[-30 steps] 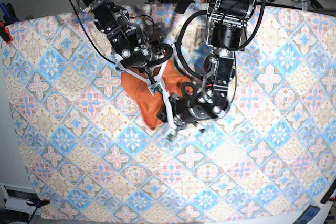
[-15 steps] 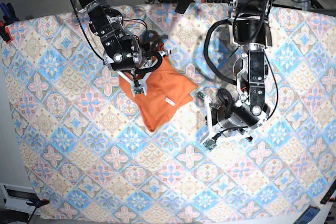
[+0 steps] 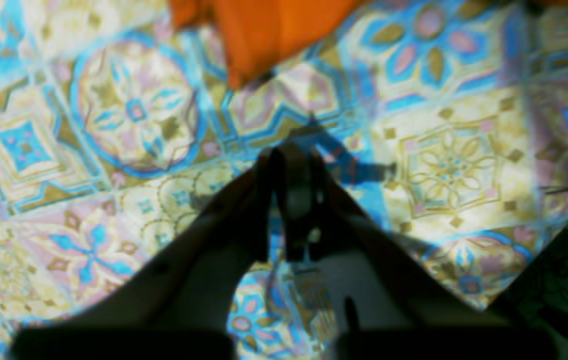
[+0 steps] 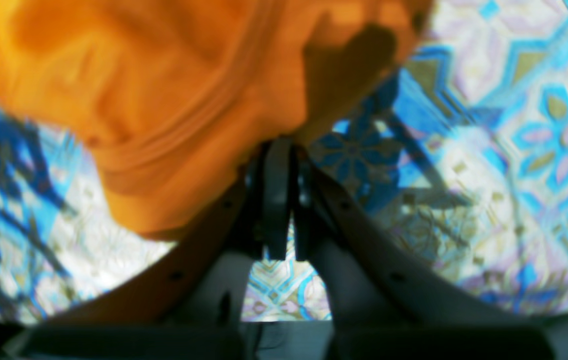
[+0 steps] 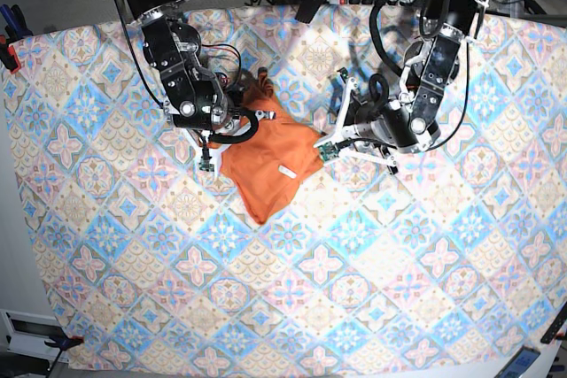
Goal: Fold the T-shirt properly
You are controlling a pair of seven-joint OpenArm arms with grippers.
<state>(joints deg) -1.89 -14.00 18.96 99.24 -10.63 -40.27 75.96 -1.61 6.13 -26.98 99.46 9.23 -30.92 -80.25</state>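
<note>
On the left of the base view we see the right gripper [image 5: 205, 158] at the left edge of the T-shirt [image 5: 266, 161]. Its wrist view shows the jaws pressed together with orange cloth bunched right at their tips [image 4: 281, 150] — whether a fold is actually pinched between them we cannot tell through the blur.

The T-shirt lies in a crumpled heap on the patterned tablecloth [image 5: 292, 307], a little above the middle of the table, with a small white tag [image 5: 286, 171] showing on top and a narrow point of cloth trailing down toward the lower edge.

Right of the shirt, the left gripper [image 5: 330, 146] sits just beside the cloth's right edge. In its wrist view the jaws are clenched on nothing [image 3: 289, 160], over bare tablecloth — the orange cloth [image 3: 268, 35] lies apart from them at the top of the frame.
</note>
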